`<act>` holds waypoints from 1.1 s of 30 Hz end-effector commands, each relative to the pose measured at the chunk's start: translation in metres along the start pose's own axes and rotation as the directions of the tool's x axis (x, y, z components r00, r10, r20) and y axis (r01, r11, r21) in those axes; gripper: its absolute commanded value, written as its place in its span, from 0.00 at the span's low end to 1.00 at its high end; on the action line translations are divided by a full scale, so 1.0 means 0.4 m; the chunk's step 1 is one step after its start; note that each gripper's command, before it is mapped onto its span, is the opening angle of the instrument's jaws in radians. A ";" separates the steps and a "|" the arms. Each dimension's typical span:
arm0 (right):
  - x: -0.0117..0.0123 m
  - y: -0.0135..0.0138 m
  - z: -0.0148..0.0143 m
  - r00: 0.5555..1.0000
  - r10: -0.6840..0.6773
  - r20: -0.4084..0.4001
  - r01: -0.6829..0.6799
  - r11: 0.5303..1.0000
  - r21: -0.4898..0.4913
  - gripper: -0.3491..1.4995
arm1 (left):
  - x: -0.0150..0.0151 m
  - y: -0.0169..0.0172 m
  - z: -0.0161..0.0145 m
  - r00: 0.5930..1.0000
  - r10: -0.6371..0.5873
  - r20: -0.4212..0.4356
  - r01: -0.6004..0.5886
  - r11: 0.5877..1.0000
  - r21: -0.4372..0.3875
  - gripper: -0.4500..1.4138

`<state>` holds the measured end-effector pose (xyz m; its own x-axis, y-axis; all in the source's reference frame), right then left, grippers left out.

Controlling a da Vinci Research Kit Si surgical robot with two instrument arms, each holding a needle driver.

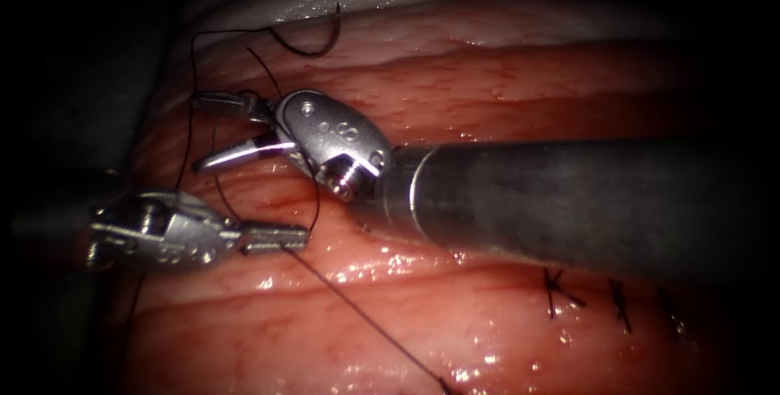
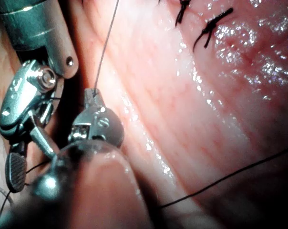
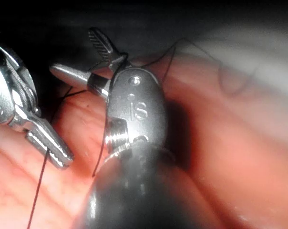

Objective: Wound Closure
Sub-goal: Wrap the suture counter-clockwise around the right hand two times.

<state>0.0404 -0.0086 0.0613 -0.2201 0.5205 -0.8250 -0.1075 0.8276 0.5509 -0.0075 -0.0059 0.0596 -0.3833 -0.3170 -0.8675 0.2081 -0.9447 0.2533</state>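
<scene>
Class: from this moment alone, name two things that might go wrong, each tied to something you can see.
1. The needle lies loose on the tissue, held by neither tool; a tug on the thread might drag it.
2. The left tool is shut on a taut thread, while slack loops drape round the right tool, whose jaws stand open; thread might snag there.

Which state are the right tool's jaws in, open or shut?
Open: the right tool shows two jaws spread in a V with nothing between them, thread draped around them.
</scene>
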 end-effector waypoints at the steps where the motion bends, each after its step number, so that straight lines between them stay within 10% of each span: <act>1: -0.0014 0.0012 0.0023 1.000 0.001 -0.016 -0.001 1.000 -0.018 0.88 | -0.0005 0.0002 0.0018 1.000 0.002 -0.003 -0.002 1.000 -0.003 0.00; 15: -0.0056 0.0013 0.0001 0.976 -0.072 0.205 0.101 0.986 -0.133 0.72 | 0.0139 0.0023 -0.0018 0.989 0.146 -0.010 -0.146 0.989 -0.013 0.00; 33: -0.0138 -0.0069 -0.0045 0.921 -0.021 0.390 -0.054 0.982 0.182 0.69 | 0.0092 -0.0158 -0.0182 0.939 0.341 -0.052 -0.327 0.928 0.177 0.00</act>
<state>0.0394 -0.0141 0.0641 0.1786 0.5511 -0.8151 0.0935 0.8152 0.5716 -0.0029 -0.0001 0.0513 -0.2387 -0.6163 -0.7504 0.1570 -0.7871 0.5965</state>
